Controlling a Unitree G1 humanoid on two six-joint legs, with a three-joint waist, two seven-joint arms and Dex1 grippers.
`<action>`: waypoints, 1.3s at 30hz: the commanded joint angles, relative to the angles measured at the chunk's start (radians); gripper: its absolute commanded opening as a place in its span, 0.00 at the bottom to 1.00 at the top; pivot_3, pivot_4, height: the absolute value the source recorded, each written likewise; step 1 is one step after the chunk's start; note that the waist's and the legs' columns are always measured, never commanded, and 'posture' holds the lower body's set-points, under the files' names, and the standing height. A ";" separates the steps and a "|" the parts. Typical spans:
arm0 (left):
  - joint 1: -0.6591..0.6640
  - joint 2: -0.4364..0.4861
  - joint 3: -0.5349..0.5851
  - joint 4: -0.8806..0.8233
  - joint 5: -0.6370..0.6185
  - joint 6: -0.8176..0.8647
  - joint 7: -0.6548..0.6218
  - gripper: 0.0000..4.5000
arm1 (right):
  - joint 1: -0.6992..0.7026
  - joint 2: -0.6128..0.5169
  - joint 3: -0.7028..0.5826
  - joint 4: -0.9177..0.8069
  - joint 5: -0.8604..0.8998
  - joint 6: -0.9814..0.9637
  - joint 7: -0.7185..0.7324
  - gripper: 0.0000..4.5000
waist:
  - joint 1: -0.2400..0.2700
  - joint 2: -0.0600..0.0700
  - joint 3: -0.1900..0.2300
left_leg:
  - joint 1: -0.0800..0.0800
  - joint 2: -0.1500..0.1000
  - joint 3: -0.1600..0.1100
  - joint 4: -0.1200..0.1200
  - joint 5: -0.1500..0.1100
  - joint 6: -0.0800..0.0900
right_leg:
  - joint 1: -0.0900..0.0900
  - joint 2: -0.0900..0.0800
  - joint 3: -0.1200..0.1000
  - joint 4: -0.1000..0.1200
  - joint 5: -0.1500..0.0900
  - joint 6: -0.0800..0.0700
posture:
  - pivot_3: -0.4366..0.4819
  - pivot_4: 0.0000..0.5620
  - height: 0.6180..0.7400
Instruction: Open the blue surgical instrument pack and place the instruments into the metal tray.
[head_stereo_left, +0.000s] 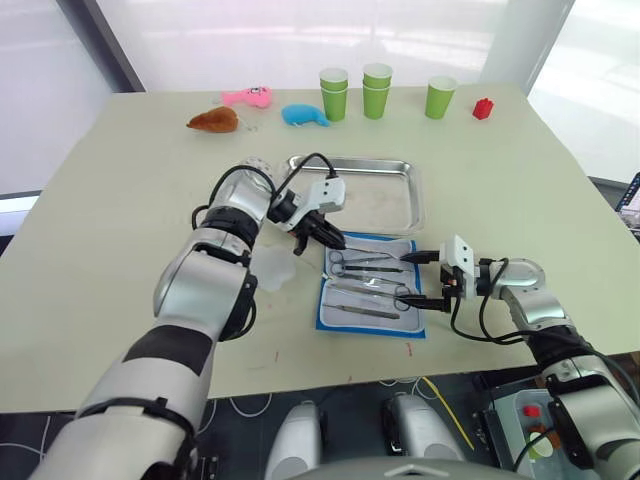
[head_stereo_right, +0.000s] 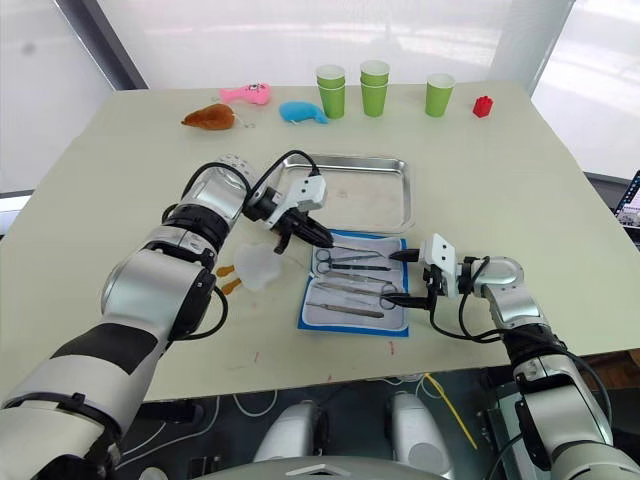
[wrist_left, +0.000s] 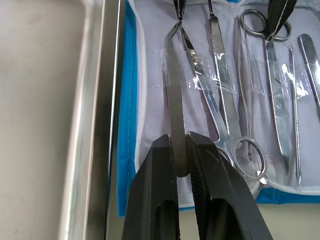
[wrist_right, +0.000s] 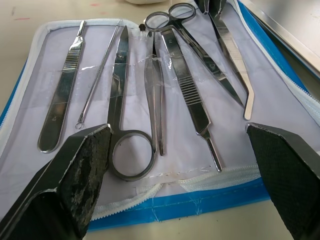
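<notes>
Left eye view: green cups (head_stereo_left: 376, 90), toys (head_stereo_left: 304, 115) behind metal tray (head_stereo_left: 412, 196).

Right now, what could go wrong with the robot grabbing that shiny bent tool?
The left gripper pinches only the end of the angled forceps, so they might swivel or slip out on the way to the metal tray. Their tip lies just past the clear pocket strip, so lifting could snag it and drag the blue surgical instrument pack. The right gripper hovers open beside the pack.

blue surgical instrument pack (head_stereo_left: 370, 284) lies open near table's front edge, silver instruments (wrist_right: 150, 85) in its lining; empty metal tray (head_stereo_left: 385, 190) just behind.
</notes>
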 joint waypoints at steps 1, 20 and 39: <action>-0.037 0.034 -0.002 -0.048 -0.009 0.011 -0.040 0.01 | 0.046 0.004 0.083 0.098 -0.111 0.042 -0.017 1.00 | -0.001 0.000 0.000 | 0.000 0.000 0.000 0.000 0.000 0.000 | 0.000 0.000 0.000 0.000 0.000 0.000 | 0.48 0.27 1.00; -0.002 0.155 -0.004 -0.136 -0.114 0.071 -0.068 0.01 | 0.054 0.003 0.083 0.096 -0.110 0.039 -0.016 1.00 | -0.001 0.000 0.000 | 0.000 0.000 0.000 0.000 0.000 0.000 | 0.000 0.000 0.000 0.000 0.000 0.000 | 0.48 0.27 1.00; 0.087 0.372 -0.146 -0.406 -0.398 0.240 -0.068 0.01 | 0.050 0.010 0.085 0.108 -0.115 0.030 -0.017 1.00 | 0.000 0.000 0.000 | 0.000 0.001 0.000 0.000 0.000 0.000 | 0.000 0.001 0.000 0.000 0.000 0.000 | 0.48 0.27 1.00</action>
